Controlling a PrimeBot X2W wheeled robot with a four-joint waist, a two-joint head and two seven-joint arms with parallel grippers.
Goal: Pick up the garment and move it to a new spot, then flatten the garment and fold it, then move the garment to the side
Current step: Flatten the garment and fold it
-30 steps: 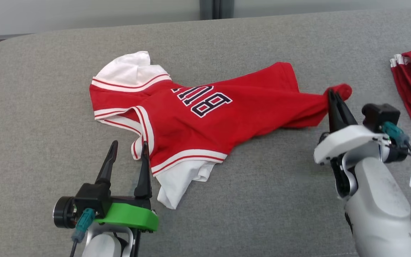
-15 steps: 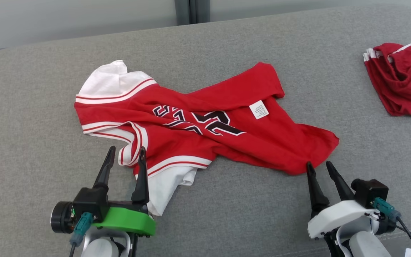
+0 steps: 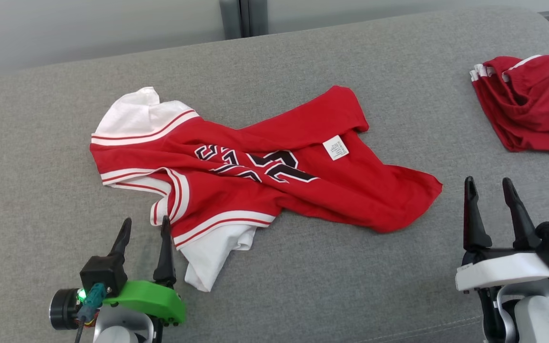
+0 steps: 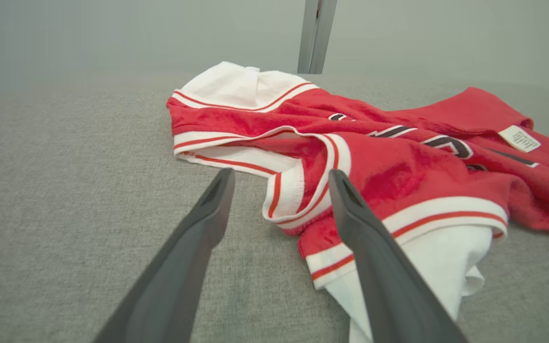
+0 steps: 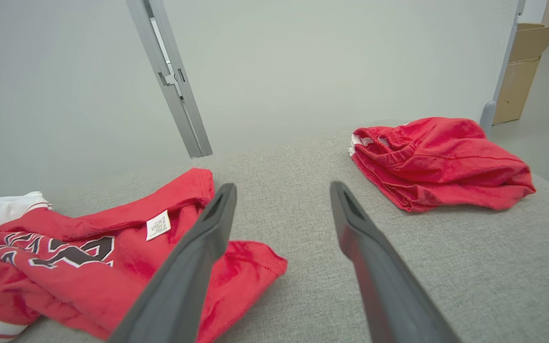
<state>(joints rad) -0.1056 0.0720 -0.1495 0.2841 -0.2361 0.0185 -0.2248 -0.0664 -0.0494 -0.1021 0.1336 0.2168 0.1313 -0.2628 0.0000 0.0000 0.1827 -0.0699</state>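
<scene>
Head view: the red jersey (image 3: 265, 176) lies twisted and creased in the middle of the grey worktop (image 3: 350, 286), its white care label (image 3: 335, 147) facing up. The left end effector (image 3: 146, 221) hovers just beside the jersey's striped armhole. Its fingers are spread wide and hold nothing. The right end effector (image 3: 488, 182) stands near the jersey's red hem corner but clear of it, equally wide and empty. A second red garment (image 3: 527, 102) sits bunched well apart from the jersey, on its right-arm side.

Left wrist view: the striped trim of the jersey shows between the two spread fingers, and no cloth is pinched.

Right wrist view: the hem corner lies beside the left-hand finger, with bare worktop between the fingers.

Judging by this, the jersey sits at its spot and flattening is the step in hand. The next move calls for the left end effector to close on its nearest edge of the jersey. It then shifts the trim and lets go.
</scene>
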